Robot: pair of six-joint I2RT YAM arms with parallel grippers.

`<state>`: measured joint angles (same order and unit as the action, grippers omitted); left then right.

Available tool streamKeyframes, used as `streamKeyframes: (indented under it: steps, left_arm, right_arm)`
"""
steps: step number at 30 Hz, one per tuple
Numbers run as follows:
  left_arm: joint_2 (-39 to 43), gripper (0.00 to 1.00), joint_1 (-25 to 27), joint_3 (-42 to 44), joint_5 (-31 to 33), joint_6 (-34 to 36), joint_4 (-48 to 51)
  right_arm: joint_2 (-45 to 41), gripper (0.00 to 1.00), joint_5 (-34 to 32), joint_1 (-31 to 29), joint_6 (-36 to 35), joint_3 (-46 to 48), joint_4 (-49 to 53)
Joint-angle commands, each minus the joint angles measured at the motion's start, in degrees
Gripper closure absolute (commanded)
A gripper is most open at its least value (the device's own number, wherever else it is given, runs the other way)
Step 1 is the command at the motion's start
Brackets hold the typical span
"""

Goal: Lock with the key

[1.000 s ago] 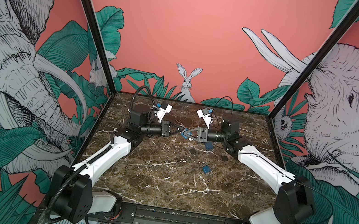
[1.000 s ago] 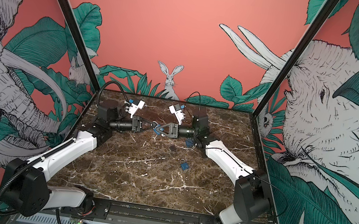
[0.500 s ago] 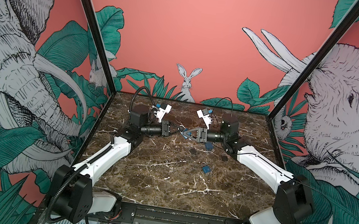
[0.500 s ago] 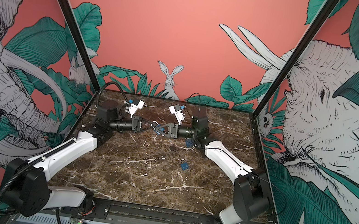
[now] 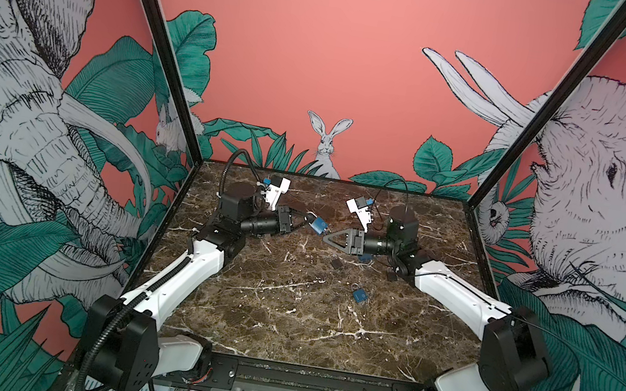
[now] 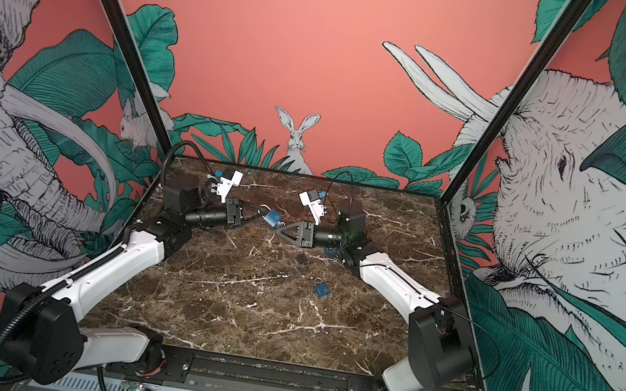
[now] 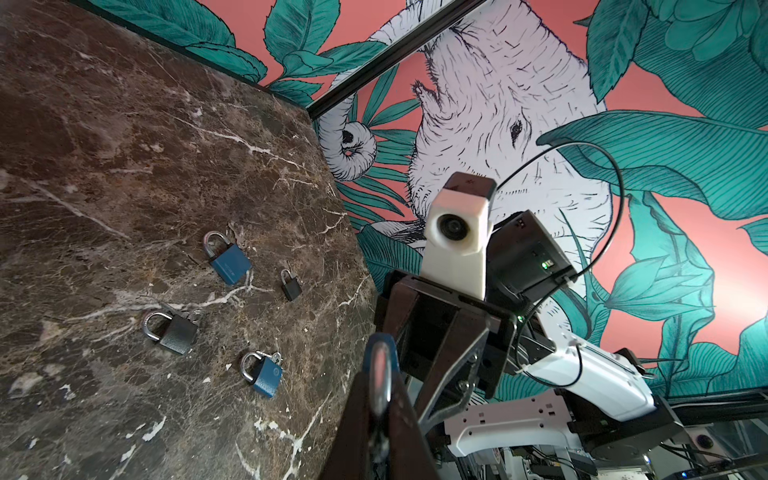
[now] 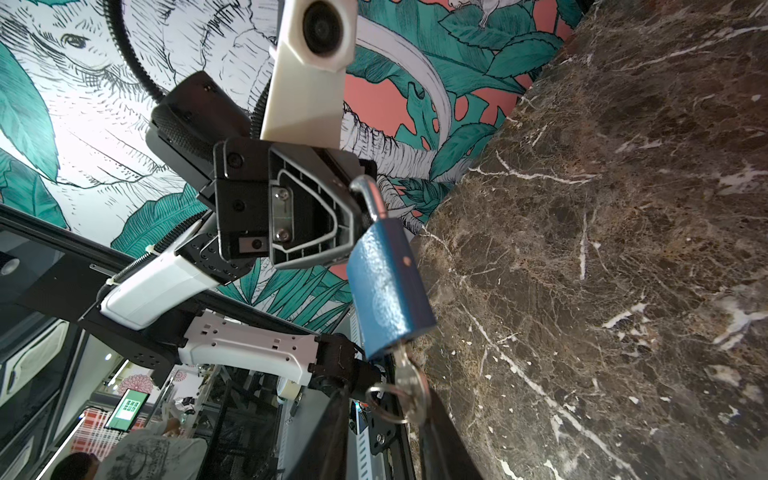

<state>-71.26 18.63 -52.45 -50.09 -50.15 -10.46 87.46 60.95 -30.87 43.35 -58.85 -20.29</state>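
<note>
A blue padlock (image 5: 317, 224) (image 6: 271, 217) hangs in the air over the back of the table. My left gripper (image 5: 305, 218) (image 7: 380, 399) is shut on its silver shackle (image 7: 380, 374). In the right wrist view the padlock (image 8: 388, 291) has a silver key (image 8: 409, 380) with a ring standing in its keyhole. My right gripper (image 5: 325, 237) (image 8: 386, 411) faces the lock's key end. Its jaws stand apart on either side of the key head. One finger (image 8: 444, 436) lies close beside the key and the other is clear of it.
Several other padlocks lie on the brown marble table (image 5: 284, 318): a blue one (image 5: 359, 295) (image 7: 262, 372), a dark grey one (image 7: 172, 332), another blue one (image 7: 228, 259) and a small black one (image 7: 290, 284). Walls close in the back and both sides.
My right gripper's jaws have parted from around the key head. Both arms stay almost where they were, and the left gripper keeps its hold on the shackle.
</note>
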Motion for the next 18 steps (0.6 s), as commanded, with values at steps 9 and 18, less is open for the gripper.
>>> streamKeyframes:
  steps: [9,18]
  left_arm:
    - [2.5,1.0,-0.3,-0.3,-1.5,-0.3,-0.6]
    - [2.2,1.0,-0.4,-0.2,-0.5,-1.0,-1.7]
  right_arm:
    - [0.0,0.72,-0.1,1.6,3.8,-1.9,-8.5]
    - [0.6,0.78,1.1,1.0,4.2,-2.1,-8.4]
